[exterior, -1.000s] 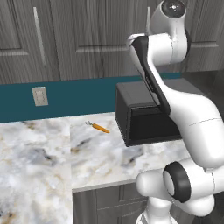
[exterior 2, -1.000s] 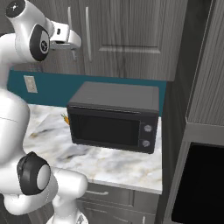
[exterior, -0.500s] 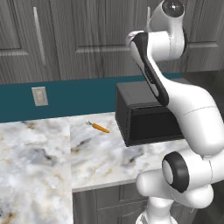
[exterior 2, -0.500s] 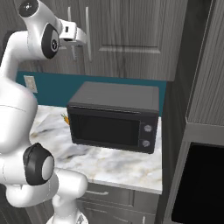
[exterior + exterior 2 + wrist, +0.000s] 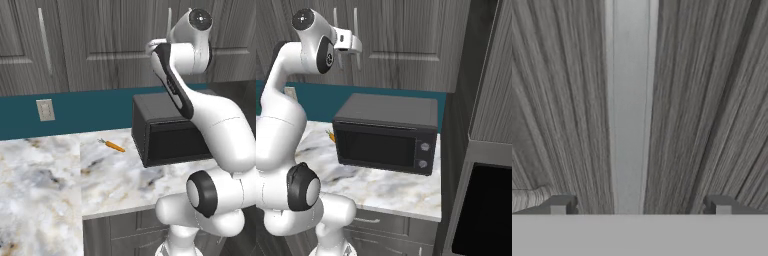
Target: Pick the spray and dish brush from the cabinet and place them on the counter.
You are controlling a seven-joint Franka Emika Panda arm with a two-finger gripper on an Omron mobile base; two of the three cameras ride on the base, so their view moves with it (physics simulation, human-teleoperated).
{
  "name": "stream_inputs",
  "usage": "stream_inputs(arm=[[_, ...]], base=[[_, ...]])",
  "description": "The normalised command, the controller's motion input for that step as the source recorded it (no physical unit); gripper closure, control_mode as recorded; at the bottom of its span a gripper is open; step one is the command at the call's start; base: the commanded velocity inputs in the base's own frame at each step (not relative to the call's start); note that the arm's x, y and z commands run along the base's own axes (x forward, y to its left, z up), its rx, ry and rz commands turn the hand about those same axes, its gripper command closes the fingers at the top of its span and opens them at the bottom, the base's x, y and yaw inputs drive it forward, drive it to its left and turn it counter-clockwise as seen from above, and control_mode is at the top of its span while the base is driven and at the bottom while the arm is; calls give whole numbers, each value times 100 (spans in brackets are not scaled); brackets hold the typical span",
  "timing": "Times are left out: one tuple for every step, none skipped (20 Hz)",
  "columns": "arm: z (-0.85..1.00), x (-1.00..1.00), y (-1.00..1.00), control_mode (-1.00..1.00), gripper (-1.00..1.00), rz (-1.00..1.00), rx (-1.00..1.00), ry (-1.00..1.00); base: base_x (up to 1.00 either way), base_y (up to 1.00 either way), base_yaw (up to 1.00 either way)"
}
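Arm raised high, elbow bent, forearm reaching forward at upper-cabinet height. Gripper (image 5: 348,56) level, pointing straight ahead. Jaws spread wide, one fingertip (image 5: 560,205) at each side, a cabinet handle between them.

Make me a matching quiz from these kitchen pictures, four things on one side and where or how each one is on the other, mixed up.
Things:
1. carrot
2. microwave
3. pincer
4. cabinet

Descriptions:
A. doors shut, silver bar handles
B. open, up at a cabinet handle
C. black box on the counter
D. small, orange, lying on the marble

Pairs: 1-D, 2-C, 3-B, 4-A
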Motion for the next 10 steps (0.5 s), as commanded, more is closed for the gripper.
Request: stream_inputs(arm=[[-7,46,42,-100,-100,1,-2,0],[-1,44,39,-100,-100,0,-3,0],[-1,41,38,-100,-100,0,-3,0],[-4,42,30,-100,-100,0,-2,0],[-10,43,19,-100,-100,0,0,0],[-13,41,16,-100,-100,0,0,0],[-15,51,10,-100,-100,0,0,0],[-13,54,12,-100,100,0,0,0],[-9,40,9,-100,100,0,0,1],[-9,11,9,-100,100,0,0,2]], base=[[0,0,0],[0,0,0],[0,0,0],[0,0,0],[0,0,0],[0,0,0],[0,0,0],[0,0,0],[0,0,0],[0,0,0]])
